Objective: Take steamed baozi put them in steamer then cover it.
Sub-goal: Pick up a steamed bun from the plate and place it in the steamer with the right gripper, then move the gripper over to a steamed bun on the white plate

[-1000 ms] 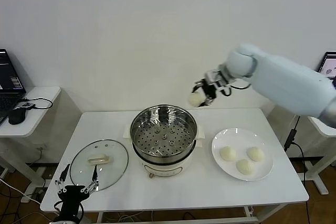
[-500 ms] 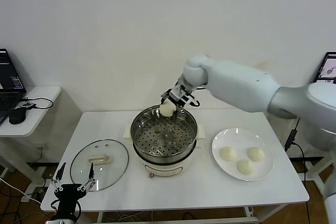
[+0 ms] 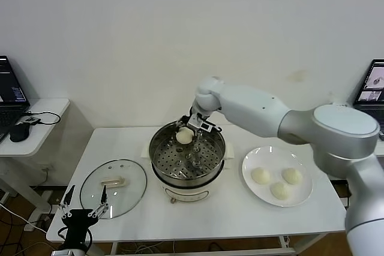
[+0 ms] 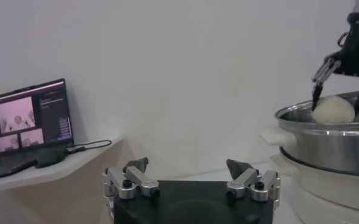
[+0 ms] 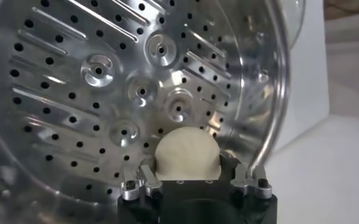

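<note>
My right gripper [image 3: 185,130] is opening to let go of one cream-white baozi [image 3: 184,136] inside the steel steamer [image 3: 210,175], at the far side just above the perforated tray [image 5: 100,85]. The right wrist view shows the bun [image 5: 187,153] between the fingers. Three more baozi [image 3: 260,175] lie on the white plate [image 3: 303,196] to the steamer's right. The glass cover [image 3: 126,196] with its cream handle [image 3: 113,181] lies flat on the table to the steamer's left. My left gripper [image 3: 84,213] is open and empty, parked at the table's front left corner.
The white table [image 3: 240,214] carries everything. A side desk with a laptop and mouse [image 3: 19,131] stands to the left, and another screen [image 3: 369,82] is at the far right. The left wrist view shows the steamer's wall [image 4: 331,146] and a laptop [image 4: 30,119].
My right gripper moved left and down with the baozi, from above and to the right of the steamer's rim into the pot. The left arm stayed parked.
</note>
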`<state>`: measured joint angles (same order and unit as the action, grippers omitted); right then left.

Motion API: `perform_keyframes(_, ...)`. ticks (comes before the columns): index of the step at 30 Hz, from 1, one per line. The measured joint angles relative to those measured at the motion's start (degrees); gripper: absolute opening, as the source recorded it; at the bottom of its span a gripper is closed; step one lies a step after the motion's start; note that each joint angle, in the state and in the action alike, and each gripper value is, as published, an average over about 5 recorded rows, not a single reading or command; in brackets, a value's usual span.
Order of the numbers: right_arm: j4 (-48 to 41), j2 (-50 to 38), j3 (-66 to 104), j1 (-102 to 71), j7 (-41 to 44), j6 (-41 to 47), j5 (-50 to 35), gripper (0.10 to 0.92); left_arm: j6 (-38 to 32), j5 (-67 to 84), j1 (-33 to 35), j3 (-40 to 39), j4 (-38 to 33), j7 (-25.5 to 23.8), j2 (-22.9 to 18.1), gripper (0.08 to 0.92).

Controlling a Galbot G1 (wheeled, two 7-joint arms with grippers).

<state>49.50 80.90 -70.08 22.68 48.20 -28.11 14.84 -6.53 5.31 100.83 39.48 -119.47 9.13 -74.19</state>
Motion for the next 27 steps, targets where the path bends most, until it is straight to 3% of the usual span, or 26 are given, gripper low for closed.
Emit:
perform_keyframes(5, -0.52, 0.16, -0.08, -0.14, -0.17, -0.91, 0.8, 0.793, -0.03, 0.18, 0.05, 0.15, -0.09, 0.0, -0.04, 0.823)
perform_keyframes(12, 2.95, -2.45, -1.21, 2.75, 1.71, 1.8, -3.33, 0.822, -0.01, 0.26, 0.45, 0.36, -0.68, -0.01, -0.1, 0.823)
perform_keyframes(27, 25.54, -24.49, -2.31, 13.13, 8.05, 29.46, -20.64, 0.823, 2.65, 1.53, 0.61, 1.0, -3.15, 0.31, 1.03, 0.823)
